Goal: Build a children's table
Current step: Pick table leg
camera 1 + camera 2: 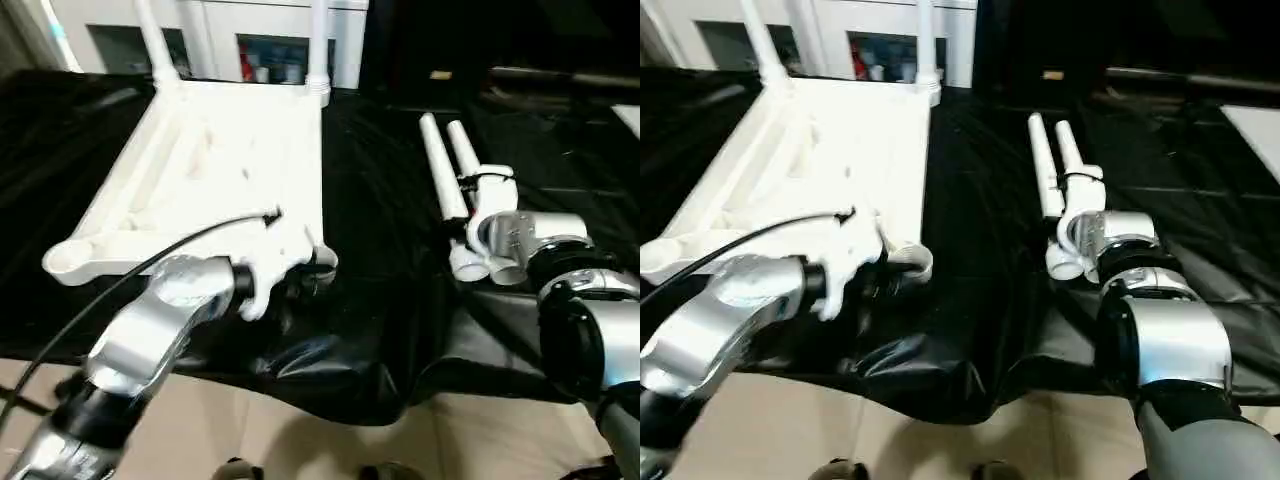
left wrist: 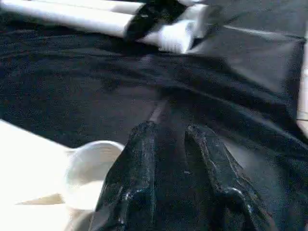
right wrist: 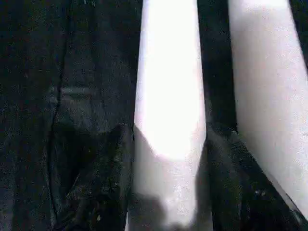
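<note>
While the upturned tabletop [image 1: 215,170] lies on the black cloth [image 1: 380,250] with 2 legs already socketed, the right gripper [image 3: 169,144] clamps 1 of 2 loose legs [image 1: 440,165] beside it. Left gripper [image 2: 168,144] — fingers [image 2: 137,163] slightly apart, empty — hovers by the near corner socket [image 2: 89,168]; next, I judge, lift that leg with the right gripper and seat it there.

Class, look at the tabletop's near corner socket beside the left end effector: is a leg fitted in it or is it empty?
Empty. The near corner socket shows an open round hollow; two loose legs lie on the black cloth.

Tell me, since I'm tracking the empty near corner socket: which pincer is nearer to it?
Left. The left pincer hovers right beside the near corner socket; the right pincer straddles a loose leg lying away across the black cloth.
</note>
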